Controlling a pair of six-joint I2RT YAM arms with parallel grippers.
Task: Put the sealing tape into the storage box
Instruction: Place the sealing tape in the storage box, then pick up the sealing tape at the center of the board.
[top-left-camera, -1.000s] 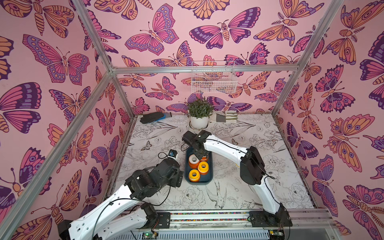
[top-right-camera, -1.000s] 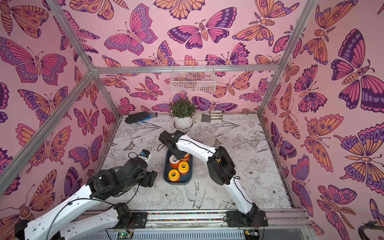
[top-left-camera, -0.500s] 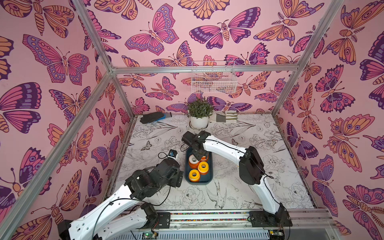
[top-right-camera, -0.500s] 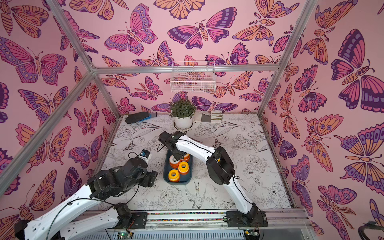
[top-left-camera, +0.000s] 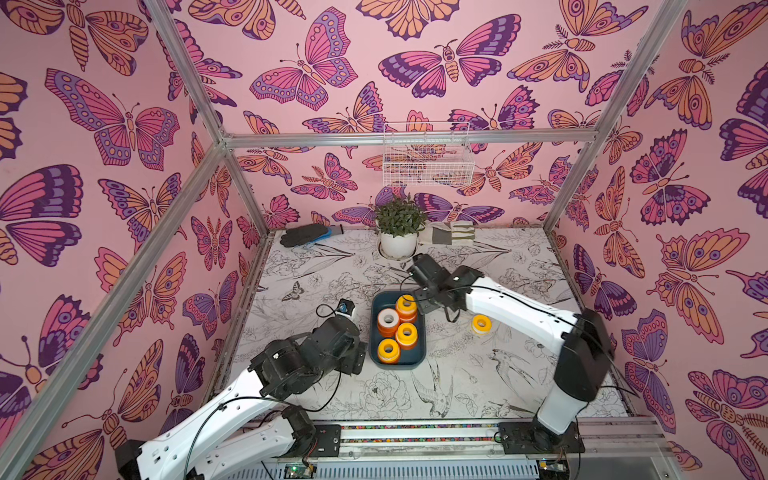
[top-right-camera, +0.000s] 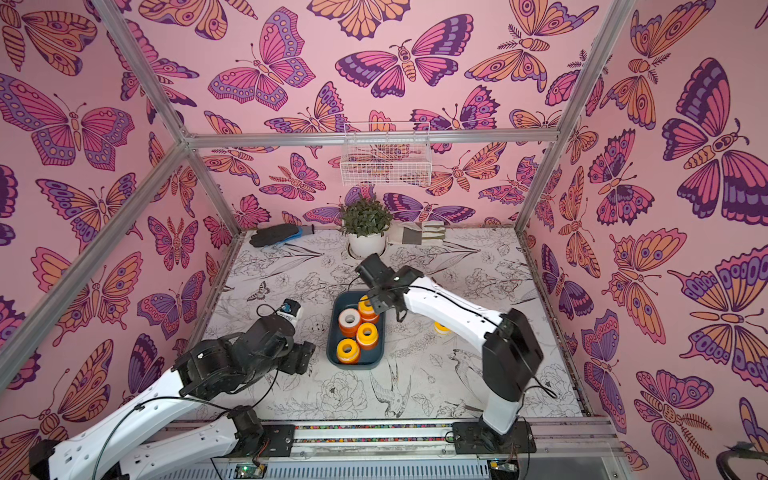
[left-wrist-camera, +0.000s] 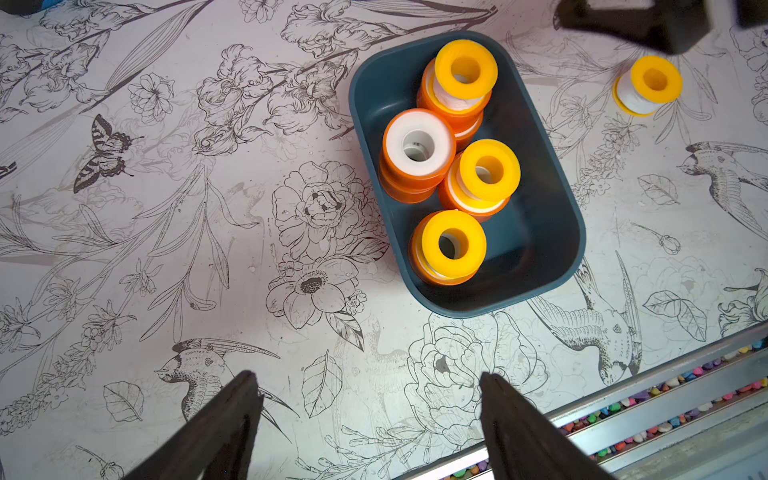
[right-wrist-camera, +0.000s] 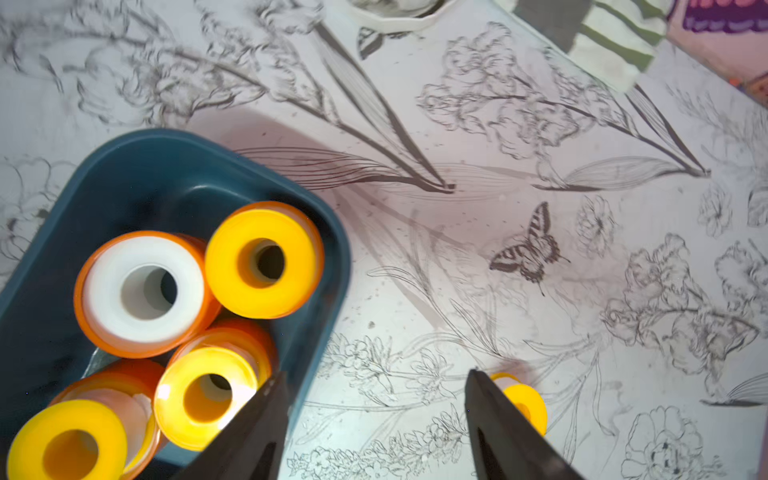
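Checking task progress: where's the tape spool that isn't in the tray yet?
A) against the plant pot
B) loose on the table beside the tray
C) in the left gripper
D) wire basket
B: the yellow spool stands on the table, apart from the tray.

White arm links (top-left-camera: 511, 316), black joints (top-left-camera: 582, 365), thin black cables (top-left-camera: 245, 399), dark tapered tool fingers (left-wrist-camera: 220, 428).
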